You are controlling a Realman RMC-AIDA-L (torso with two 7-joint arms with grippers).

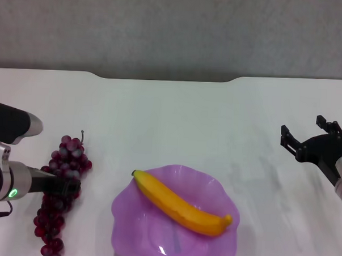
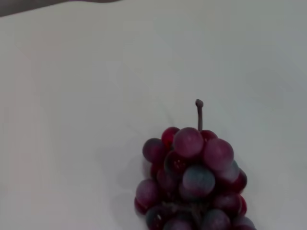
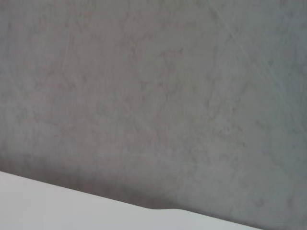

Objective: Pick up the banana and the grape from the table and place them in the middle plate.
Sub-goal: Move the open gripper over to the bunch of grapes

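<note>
- The left gripper point(image 1: 72, 186) sits low on the left side of the table point(image 1: 177, 122), its dark tip right at the middle of the grape bunch point(image 1: 61, 191). I cannot tell from any view whether its fingers are spread or closed, or whether they grip the fruit.
- The grape bunch lies lengthwise on the table, stem point(image 1: 82, 136) pointing toward the far edge and its lower end running down near the bottom of the head view. In the left wrist view the bunch point(image 2: 194, 184) rests on white surface with its thin stem point(image 2: 199, 114) upright in the picture and bare table all around the top end.
- The right gripper point(image 1: 311, 136) is held at the right side, well apart from the plate, with its two dark fingers spread apart and nothing between them.
- The right wrist view shows only a grey wall point(image 3: 153, 96) and a strip of the table's edge point(image 3: 57, 201).
- The purple plate point(image 1: 216, 189) sits near the front middle of the table, its wavy rim partly cut off by the bottom of the head view. It lies just to the right of the grapes, with a gap of white table between them.
- The banana point(image 1: 182, 205) lies across the plate at a slant, its dark tip at the rim on the left-far side and its other end at the right rim.
- The far half of the table is open white surface up to the notched far edge point(image 1: 164, 78).
</note>
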